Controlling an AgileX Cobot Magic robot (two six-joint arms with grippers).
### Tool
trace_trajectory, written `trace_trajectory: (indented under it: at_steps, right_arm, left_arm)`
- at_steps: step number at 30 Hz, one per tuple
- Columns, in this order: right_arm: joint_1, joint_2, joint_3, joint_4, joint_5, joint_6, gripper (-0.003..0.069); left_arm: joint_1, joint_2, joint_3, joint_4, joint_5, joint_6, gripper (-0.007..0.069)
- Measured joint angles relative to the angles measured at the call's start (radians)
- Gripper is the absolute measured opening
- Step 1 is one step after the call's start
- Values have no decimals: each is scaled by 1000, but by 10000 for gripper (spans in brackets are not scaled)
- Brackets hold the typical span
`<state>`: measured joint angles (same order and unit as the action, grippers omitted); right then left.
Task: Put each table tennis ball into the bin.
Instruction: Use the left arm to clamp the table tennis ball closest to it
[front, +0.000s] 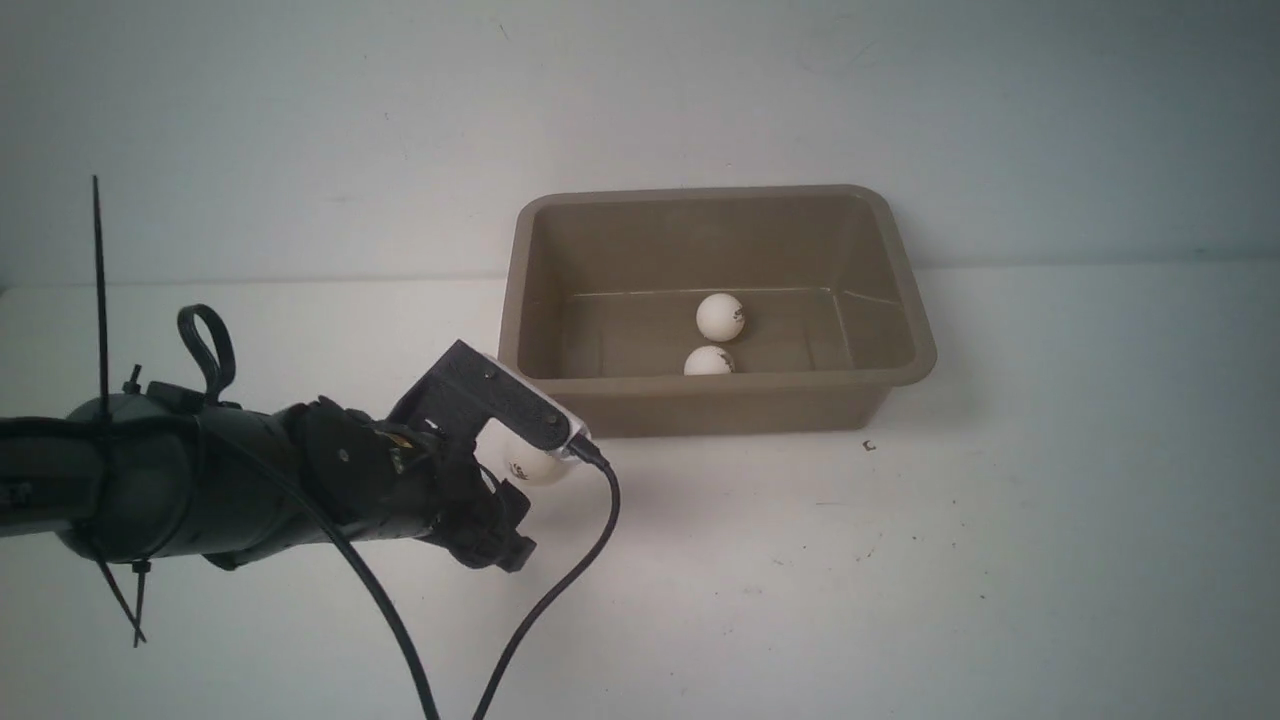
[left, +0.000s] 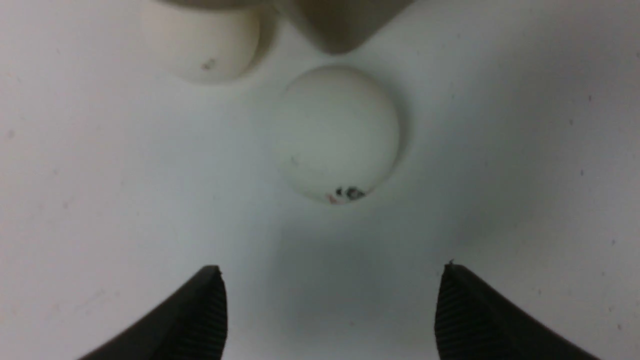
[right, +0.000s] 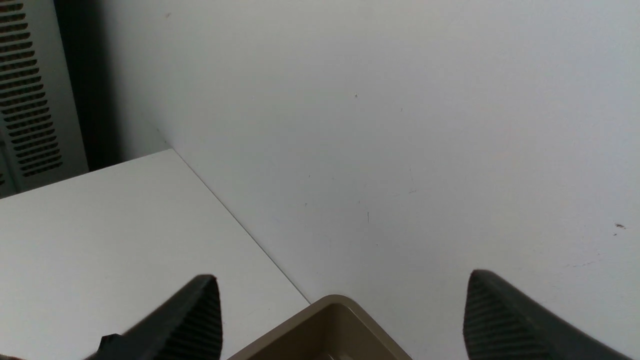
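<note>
The brown bin (front: 720, 408) sits on the white counter (front: 900, 560), close to the back wall (right: 375, 125); two white balls lie on its floor, a back ball (front: 720, 316) and a front ball (front: 709, 361), near each other but not touching; a third ball (front: 535, 467) lies on the counter just outside the bin's front left corner, partly hidden by the left arm; the left end effector (left: 331, 272) is low over the counter right by this ball; its two black fingers (left: 200, 320) are wide apart with nothing between them, and the third ball lies just past their tips, not touching them; a fourth ball (left: 200, 40) lies a bit further on, next to the bin's corner; a black cable (front: 560, 590) loops down from the left arm; the right end effector (right: 342, 277) is out of the front view; its own view shows its fingers wide apart, holding nothing, high above the counter.
</note>
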<state>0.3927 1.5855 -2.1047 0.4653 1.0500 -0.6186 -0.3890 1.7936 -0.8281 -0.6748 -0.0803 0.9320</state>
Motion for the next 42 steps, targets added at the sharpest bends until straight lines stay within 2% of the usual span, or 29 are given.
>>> trace_trajectory:
  at_steps: [4, 10, 15, 16, 19, 22, 23, 24, 32, 36, 42]
  right_arm:
    - [0, 0, 0, 3, -8, 0, 591]
    - [0, 0, 0, 9, -11, 0, 591]
    - [0, 0, 0, 21, -26, -1, 591]
    - [0, 0, 0, 22, -31, -3, 591]
    - [0, 0, 0, 23, -35, -4, 591]
    - [0, 0, 0, 25, -38, -4, 591]
    - [0, 0, 0, 25, -38, -4, 591]
    - [0, 0, 0, 25, -40, -4, 591]
    - [0, 0, 0, 27, -45, -4, 591]
    - [0, 0, 0, 34, -46, -4, 591]
    - [0, 0, 0, 34, -46, -4, 589]
  left_arm:
    - [-26, 2, 0, -3, -84, -1, 501]
    - [-31, 21, 0, -4, -109, -42, 501]
    - [-31, 30, 0, 6, -109, -148, 501]
    - [-31, 30, 0, 17, -110, -207, 501]
    - [-31, 30, 0, 84, -110, -315, 501]
    - [-31, 30, 0, 204, -110, -462, 501]
    - [-31, 30, 0, 213, -110, -462, 501]
    - [-31, 30, 0, 284, -112, -545, 501]
    - [-31, 68, 0, 599, -170, -872, 501]
    - [-31, 122, 0, 638, -192, -932, 501]
    - [-31, 172, -1, 644, -289, -938, 501]
